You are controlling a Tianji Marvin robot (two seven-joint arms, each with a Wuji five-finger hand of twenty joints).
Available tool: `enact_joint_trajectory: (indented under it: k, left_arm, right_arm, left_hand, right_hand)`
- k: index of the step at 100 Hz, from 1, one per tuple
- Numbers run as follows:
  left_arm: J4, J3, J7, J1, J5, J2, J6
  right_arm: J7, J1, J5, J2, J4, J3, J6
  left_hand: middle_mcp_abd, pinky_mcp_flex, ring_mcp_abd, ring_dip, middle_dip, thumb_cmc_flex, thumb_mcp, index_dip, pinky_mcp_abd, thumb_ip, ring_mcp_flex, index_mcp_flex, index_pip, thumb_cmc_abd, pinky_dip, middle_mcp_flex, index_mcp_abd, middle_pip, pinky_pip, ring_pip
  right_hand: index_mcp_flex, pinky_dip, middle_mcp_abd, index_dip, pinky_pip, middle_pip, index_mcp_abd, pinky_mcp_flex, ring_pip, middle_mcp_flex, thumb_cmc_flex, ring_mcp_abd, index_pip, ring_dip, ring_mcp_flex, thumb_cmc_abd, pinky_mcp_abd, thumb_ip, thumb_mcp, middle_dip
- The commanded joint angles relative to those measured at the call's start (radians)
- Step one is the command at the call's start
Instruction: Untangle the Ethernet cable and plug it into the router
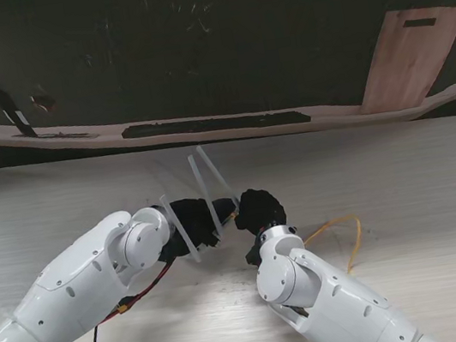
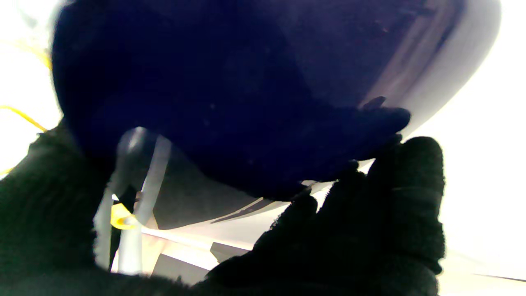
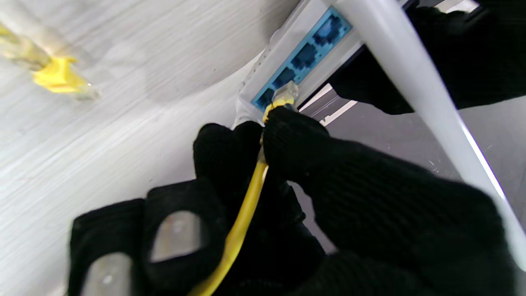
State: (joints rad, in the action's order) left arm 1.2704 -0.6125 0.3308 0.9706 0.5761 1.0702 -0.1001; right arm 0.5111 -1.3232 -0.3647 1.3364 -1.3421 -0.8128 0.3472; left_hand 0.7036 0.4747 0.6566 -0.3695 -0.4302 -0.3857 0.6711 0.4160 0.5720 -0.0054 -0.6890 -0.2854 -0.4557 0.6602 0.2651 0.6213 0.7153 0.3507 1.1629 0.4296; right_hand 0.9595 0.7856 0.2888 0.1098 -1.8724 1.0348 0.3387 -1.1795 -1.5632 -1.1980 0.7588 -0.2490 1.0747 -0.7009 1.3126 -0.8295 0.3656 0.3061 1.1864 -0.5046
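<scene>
The white router [image 3: 283,61] is tilted up off the table, its row of blue ports [image 3: 304,59] facing my right hand [image 3: 328,185]. That hand is shut on the yellow Ethernet cable [image 3: 246,209], pinching it just behind the clear plug [image 3: 286,91], whose tip is at the mouth of one port. My left hand [image 1: 193,222] grips the router from the other side, between its white antennas [image 1: 206,183]. The two hands [image 1: 258,209] nearly meet at mid-table. The cable's other plug [image 3: 61,78] lies loose on the table. A dark blurred bulk [image 2: 246,102] fills the left wrist view.
The rest of the yellow cable [image 1: 347,235] loops on the table to the right of my right arm. Red and black wires [image 1: 135,298] hang under my left forearm. Past the table's far edge are a black strip [image 1: 216,123] and a wooden board [image 1: 414,55].
</scene>
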Motion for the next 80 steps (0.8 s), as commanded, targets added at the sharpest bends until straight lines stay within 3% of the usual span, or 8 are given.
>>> enact_joint_trajectory:
  k: [1,80]
  left_arm:
    - [-0.031,0.022,0.042,0.048,-0.007,-0.006,0.002]
    - [-0.028,0.012,0.054,0.051,-0.025,-0.008,0.018]
  right_arm:
    - [-0.007,-0.009,0.005,0.000,-0.011,-0.003,0.004]
    - [-0.020,0.004,0.005,0.005,0.009,0.025,0.013]
  left_hand:
    - [-0.529,0.011,-0.396,-0.081,-0.046,-0.735,0.407,0.091,-0.305,-0.029,-0.162,-0.132,-0.389,-0.072,-0.024,0.135,-0.541,0.294,-0.005,0.175]
    - [-0.523,0.011,-0.394,-0.088,-0.043,-0.736,0.406,0.091,-0.300,-0.032,-0.165,-0.141,-0.387,-0.081,-0.028,0.143,-0.540,0.300,-0.004,0.177]
  right_hand:
    - [0.036,0.023,0.230,0.028,-0.222,0.123,0.072,-0.033,-0.113,-0.141,0.061,0.056,0.050,-0.026,-0.010,0.047,-0.219,-0.020,0.036,-0.014]
    - [0.038,0.028,0.232,0.028,-0.222,0.123,0.080,-0.034,-0.116,-0.144,0.064,0.057,0.049,-0.028,-0.010,0.045,-0.221,-0.020,0.033,-0.015]
